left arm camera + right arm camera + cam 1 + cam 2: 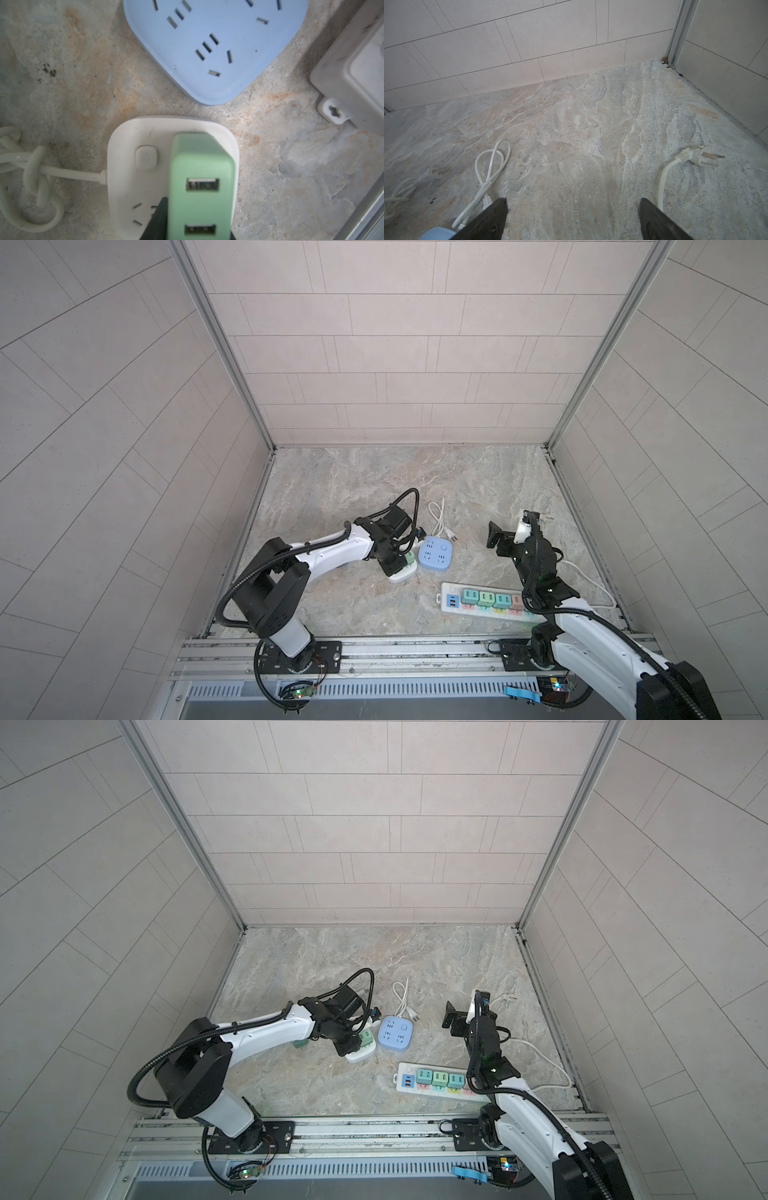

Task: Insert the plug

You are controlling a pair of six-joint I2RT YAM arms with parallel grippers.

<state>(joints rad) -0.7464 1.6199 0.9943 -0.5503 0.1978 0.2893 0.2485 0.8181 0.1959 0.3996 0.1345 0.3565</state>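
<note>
The plug is a mint-green adapter (pixel 201 166) with two USB ports, and my left gripper (pixel 197 228) is shut on it. It stands upright on the white square socket (pixel 128 166), beside that socket's round button. How deep its prongs sit is hidden. In both top views the left gripper (pixel 398 564) (pixel 351 1045) hangs over the white socket (pixel 404 576) (pixel 362 1056), with the green plug (pixel 409 559) showing at its edge. My right gripper (pixel 512 526) (pixel 573 207) is open and empty, raised above bare floor.
A blue square socket (pixel 435 554) (pixel 218 41) lies just right of the white one. A long power strip (pixel 451 593) (pixel 353 72) carrying several coloured adapters sits near the front. White cables (pixel 492 162) and a loose pronged plug (pixel 695 155) lie on the stone floor.
</note>
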